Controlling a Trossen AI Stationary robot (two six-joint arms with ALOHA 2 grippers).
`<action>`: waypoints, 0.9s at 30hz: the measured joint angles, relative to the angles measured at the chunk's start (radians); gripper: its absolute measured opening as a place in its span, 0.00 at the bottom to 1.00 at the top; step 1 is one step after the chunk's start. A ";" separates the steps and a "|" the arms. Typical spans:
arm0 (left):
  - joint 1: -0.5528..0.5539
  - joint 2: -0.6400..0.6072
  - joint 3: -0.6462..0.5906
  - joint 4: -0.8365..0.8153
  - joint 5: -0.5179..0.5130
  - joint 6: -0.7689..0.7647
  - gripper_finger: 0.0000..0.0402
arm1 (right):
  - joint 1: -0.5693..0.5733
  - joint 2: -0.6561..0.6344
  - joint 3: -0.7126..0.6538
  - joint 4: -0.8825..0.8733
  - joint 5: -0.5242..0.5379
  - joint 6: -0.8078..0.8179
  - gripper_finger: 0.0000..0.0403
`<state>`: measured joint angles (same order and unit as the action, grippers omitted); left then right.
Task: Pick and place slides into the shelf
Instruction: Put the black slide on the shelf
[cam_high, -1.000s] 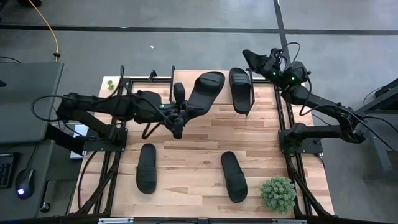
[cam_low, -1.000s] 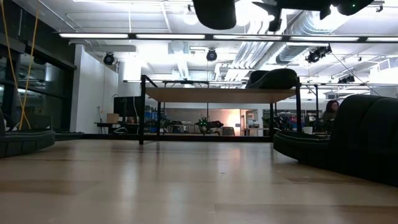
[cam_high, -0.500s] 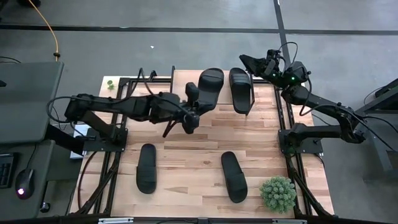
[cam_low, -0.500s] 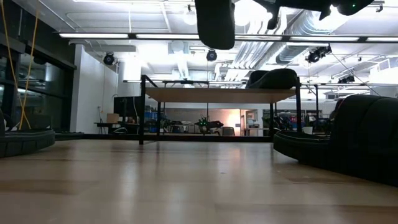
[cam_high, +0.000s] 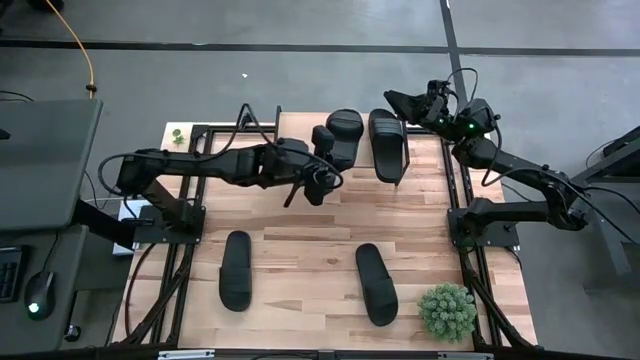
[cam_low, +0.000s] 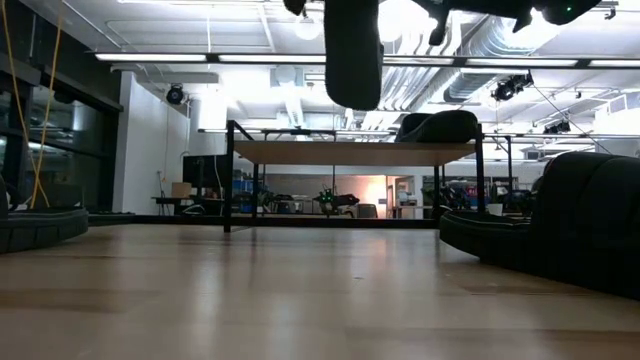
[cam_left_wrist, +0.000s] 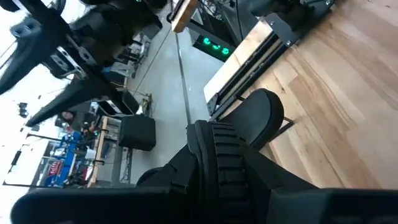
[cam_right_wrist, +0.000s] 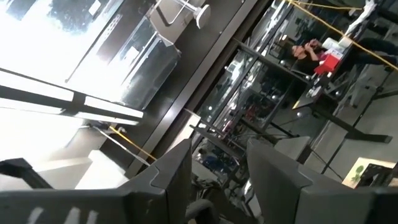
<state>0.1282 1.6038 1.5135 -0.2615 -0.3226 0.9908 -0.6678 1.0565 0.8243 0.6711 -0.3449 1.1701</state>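
The left pincer (cam_high: 322, 158) is clamped on a slide (cam_high: 343, 135) held over the shelf (cam_low: 350, 152), its long axis parallel to the shelved slide (cam_high: 387, 144); the right pincer (cam_high: 408, 103) waits half-open, empty.

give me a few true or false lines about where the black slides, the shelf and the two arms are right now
1. The left gripper holds a black rubber slide sandal in the air. True.
2. All four slides sit on the small wooden-topped shelf. False: only one black slide rests on it.
3. Two black slides lie on the wooden tabletop near the front. True.
4. The right gripper grips a slide. False: its fingers hold nothing.
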 joint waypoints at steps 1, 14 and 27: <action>0.006 0.006 0.000 0.012 0.005 -0.001 0.16 | 0.000 0.000 0.000 0.002 -0.005 0.000 0.36; 0.057 0.083 0.000 0.073 0.028 -0.005 0.16 | 0.000 -0.027 0.000 0.015 -0.007 0.008 0.36; 0.119 0.147 0.000 0.093 0.072 -0.034 0.16 | 0.000 -0.088 0.000 0.024 -0.010 0.008 0.36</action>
<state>0.2468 1.7504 1.5131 -0.1685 -0.2508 0.9572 -0.6682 0.9684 0.8246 0.6952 -0.3552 1.1782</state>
